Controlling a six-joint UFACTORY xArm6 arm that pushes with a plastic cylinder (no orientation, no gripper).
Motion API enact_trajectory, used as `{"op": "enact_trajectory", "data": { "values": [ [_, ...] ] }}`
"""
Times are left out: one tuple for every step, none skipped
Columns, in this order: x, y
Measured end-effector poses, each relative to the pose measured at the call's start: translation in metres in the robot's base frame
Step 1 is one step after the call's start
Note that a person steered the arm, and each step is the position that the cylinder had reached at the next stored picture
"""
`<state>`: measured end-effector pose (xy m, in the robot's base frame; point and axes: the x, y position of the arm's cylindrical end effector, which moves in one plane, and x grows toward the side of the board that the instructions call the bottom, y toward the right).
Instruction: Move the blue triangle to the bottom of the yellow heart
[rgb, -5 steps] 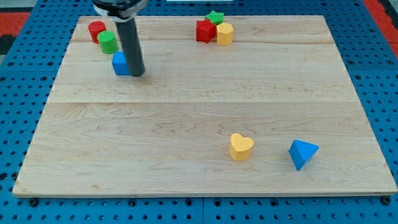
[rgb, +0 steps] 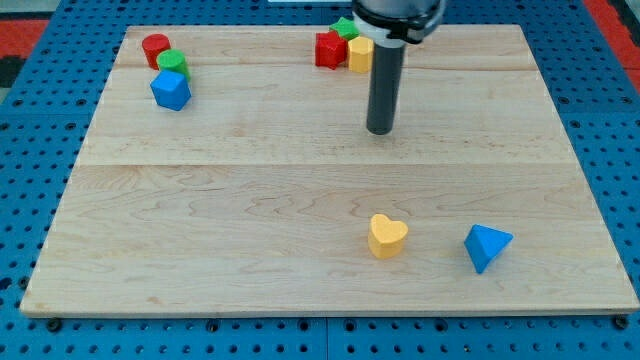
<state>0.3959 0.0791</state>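
The blue triangle (rgb: 486, 246) lies near the board's bottom right, just to the right of the yellow heart (rgb: 386, 236), with a gap between them. My tip (rgb: 379, 130) rests on the wood in the upper middle of the board, well above the heart and up and to the left of the triangle. It touches no block.
A red block (rgb: 329, 49), a green star (rgb: 346, 27) and a yellow block (rgb: 359, 54) cluster at the top centre, just above my rod. A red cylinder (rgb: 155, 47), a green cylinder (rgb: 173, 64) and a blue cube (rgb: 171, 90) sit at the top left.
My tip has moved from beside the blue cube at the top left to the upper middle of the board. The blue cube now shows in full, slightly further left.
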Motion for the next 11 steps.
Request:
{"op": "enact_trajectory", "data": {
  "values": [
    [0.023,0.032],
    [0.051,0.054],
    [0.08,0.063],
    [0.111,0.097],
    [0.136,0.154],
    [0.16,0.151],
    [0.164,0.125],
    [0.159,0.086],
    [0.159,0.066],
    [0.163,0.083],
    [0.164,0.025]
  ]
}}
